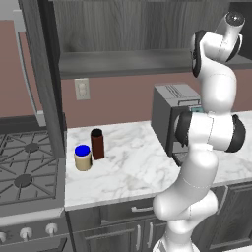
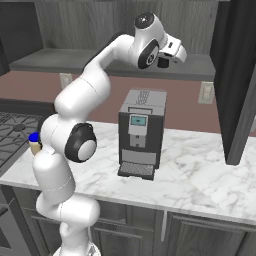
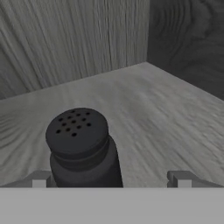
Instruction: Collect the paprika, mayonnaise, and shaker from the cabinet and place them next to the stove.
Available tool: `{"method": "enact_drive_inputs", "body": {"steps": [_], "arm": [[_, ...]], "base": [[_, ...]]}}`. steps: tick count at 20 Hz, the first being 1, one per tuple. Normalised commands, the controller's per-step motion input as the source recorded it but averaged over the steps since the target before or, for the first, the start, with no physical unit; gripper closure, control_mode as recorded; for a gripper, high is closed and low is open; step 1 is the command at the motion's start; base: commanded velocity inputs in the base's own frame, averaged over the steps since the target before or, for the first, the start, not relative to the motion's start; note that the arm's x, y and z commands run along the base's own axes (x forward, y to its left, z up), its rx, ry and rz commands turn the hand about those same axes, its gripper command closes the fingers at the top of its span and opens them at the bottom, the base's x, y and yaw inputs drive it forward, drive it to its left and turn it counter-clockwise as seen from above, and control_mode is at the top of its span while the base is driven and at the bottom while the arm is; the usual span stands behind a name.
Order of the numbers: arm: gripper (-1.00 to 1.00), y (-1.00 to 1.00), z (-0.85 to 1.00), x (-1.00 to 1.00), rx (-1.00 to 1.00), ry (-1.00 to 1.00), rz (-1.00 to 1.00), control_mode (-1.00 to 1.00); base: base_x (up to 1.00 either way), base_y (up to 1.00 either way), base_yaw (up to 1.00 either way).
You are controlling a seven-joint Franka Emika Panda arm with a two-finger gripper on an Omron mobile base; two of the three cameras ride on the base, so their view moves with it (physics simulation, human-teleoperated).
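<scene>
Gripper (image 3: 109,179) is standing wide open w/ shaker (image 3: 81,148) upright btw its fingers, nearer the left one, on cabinet (image 3: 144,109) shelf near back corner. Paprika (image 1: 97,143) & mayo (image 1: 82,157) are standing at table's (image 1: 133,167) left edge, beside stove (image 1: 24,172).

No text, label, brand, number or sign can be read anywhere.

On the counter (image 1: 133,167) right of the stove (image 1: 24,172), the mayonnaise (image 1: 82,157) stands just beside the paprika (image 1: 97,143); the shaker (image 3: 82,148) stands on the cabinet (image 1: 147,61) shelf.
</scene>
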Motion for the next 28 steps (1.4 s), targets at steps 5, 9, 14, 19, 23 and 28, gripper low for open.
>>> {"method": "enact_drive_inputs", "body": {"steps": [5,9,14,19,23,28], "arm": [[-1.00,0.05,-0.03,0.00,0.00,0.00,0.00,-1.00],[-1.00,0.07,-0.05,0.00,0.00,0.00,0.01,-1.00],[-1.00,0.06,-0.04,0.00,0.00,0.00,0.01,-1.00],[-1.00,0.05,-0.03,0.00,0.00,0.00,0.01,-1.00],[-1.00,0.03,-0.01,0.03,0.00,0.00,0.01,-1.00],[-1.00,0.03,-0.02,0.08,0.00,0.00,0.02,-1.00]], "base": [[0.00,0.00,0.00],[0.00,0.00,0.00],[0.00,0.00,0.00],[0.00,0.00,0.00],[0.00,0.00,0.00],[0.00,0.00,0.00]]}}
